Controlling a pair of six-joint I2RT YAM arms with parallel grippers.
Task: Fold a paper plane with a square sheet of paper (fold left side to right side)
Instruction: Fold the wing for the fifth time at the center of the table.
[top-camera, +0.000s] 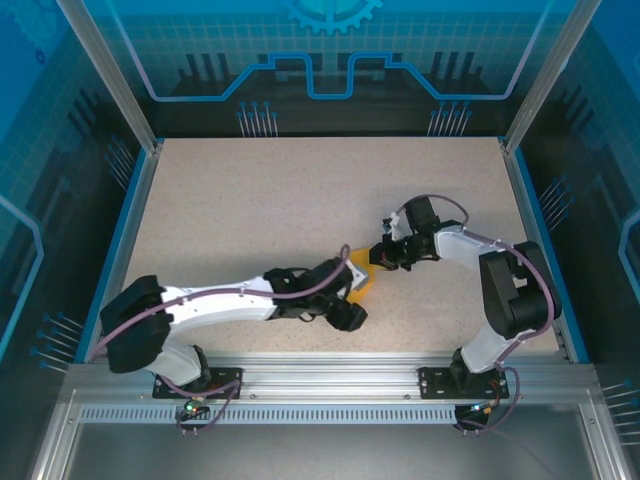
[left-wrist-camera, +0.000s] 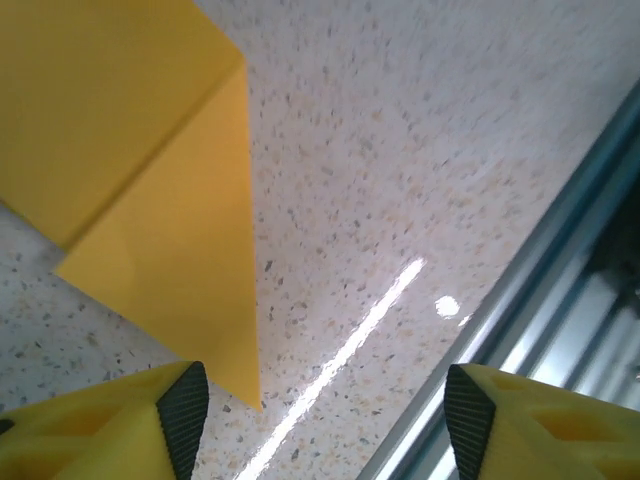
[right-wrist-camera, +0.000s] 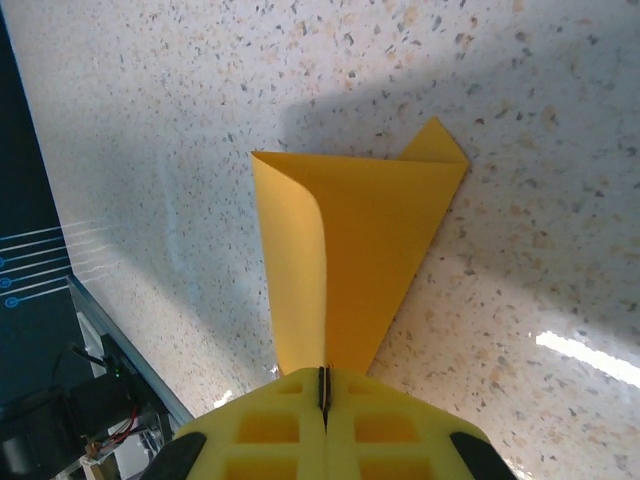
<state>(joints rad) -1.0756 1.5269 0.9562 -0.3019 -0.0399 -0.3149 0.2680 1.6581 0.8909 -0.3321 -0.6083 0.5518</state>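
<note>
Centrally on the table (top-camera: 250, 190), the folded orange paper (right-wrist-camera: 372, 240) lies between both grippers. The right gripper (right-wrist-camera: 323, 385) pinches its narrow end, and the left gripper (left-wrist-camera: 320, 400) stands spread just beside it.

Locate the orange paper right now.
In the top view the orange paper sits near table centre, toward the near edge, between both grippers. The right gripper is shut on one tip; the open left gripper is beside another.

Bright, even overhead light; your views are mostly sharp.
In your left wrist view a white glare streak crosses the glossy tabletop (left-wrist-camera: 400, 150); in the right wrist view a soft shadow darkens its far part, and the near right pincer (right-wrist-camera: 323, 400) looks slightly soft.
</note>
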